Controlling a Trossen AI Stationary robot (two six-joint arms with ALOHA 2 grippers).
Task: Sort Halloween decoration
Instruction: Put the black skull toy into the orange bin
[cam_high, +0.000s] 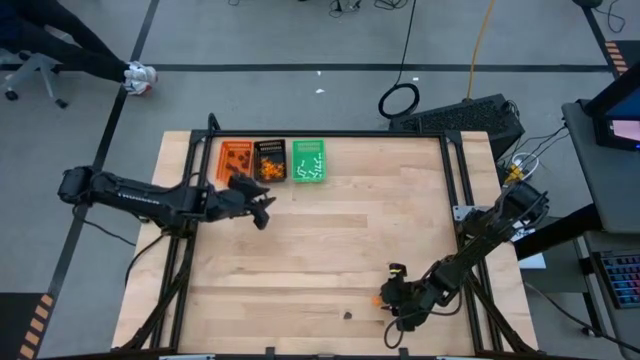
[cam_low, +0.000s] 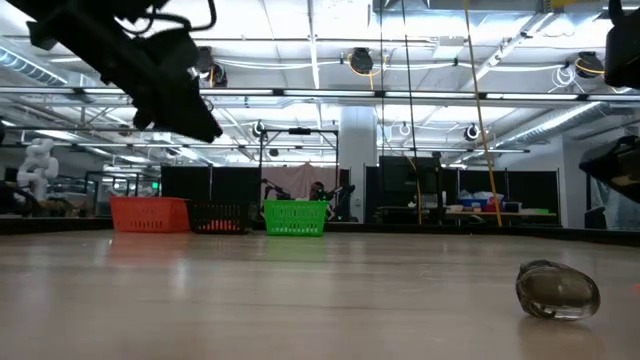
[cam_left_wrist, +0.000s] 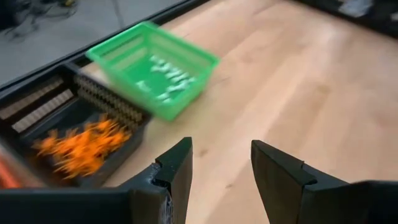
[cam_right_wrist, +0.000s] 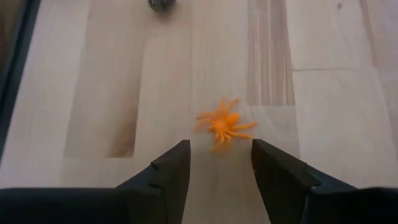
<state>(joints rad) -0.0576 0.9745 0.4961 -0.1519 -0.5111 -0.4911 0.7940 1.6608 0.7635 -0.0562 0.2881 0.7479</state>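
high: left tool (cam_high: 262, 208) hangs just beside the black tray (cam_high: 269, 160), right tool (cam_high: 392, 300) low near the counter (cam_high: 350, 240) front edge | left wrist: jaws apart, empty, black tray's orange spiders (cam_left_wrist: 84, 146) just ahead | right wrist: jaws part-open astride a lone orange spider (cam_right_wrist: 222, 126), likely lined up for pickup; dark trinket (cam_right_wrist: 161, 5) beyond

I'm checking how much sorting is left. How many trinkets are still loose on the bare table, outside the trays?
2. An orange spider lies just ahead of the right gripper near the table's front edge; a dark blob lies apart from it toward the middle. Others may be hidden under the arms.
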